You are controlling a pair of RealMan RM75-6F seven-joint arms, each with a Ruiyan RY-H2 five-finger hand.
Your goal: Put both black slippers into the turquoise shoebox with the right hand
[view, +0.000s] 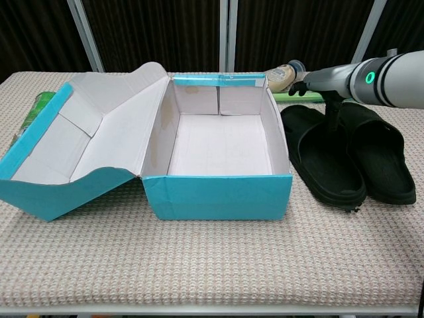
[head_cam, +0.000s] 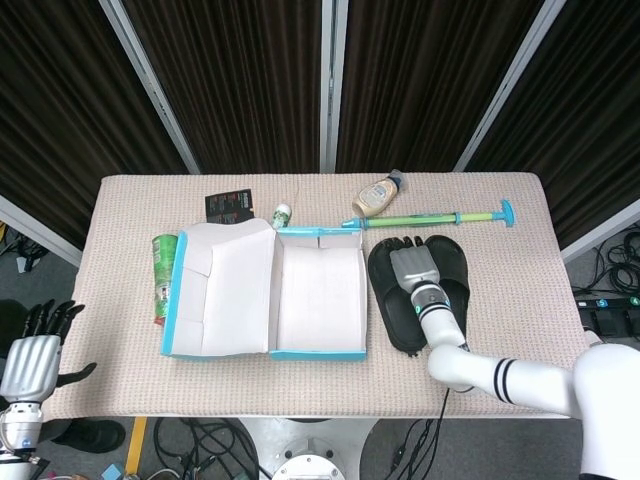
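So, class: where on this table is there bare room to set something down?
Bare cloth runs along the near edge in front of the shoebox and slippers, and right of the slippers. The far edge is crowded: sauce bottle, green stick, black card.

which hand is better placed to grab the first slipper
The right hand: it hangs over the two black slippers beside the turquoise shoebox. The left hand sits off the table's near-left corner.

Black slippers (head_cam: pixel 400 300), turquoise shoebox (view: pixel 218 197)
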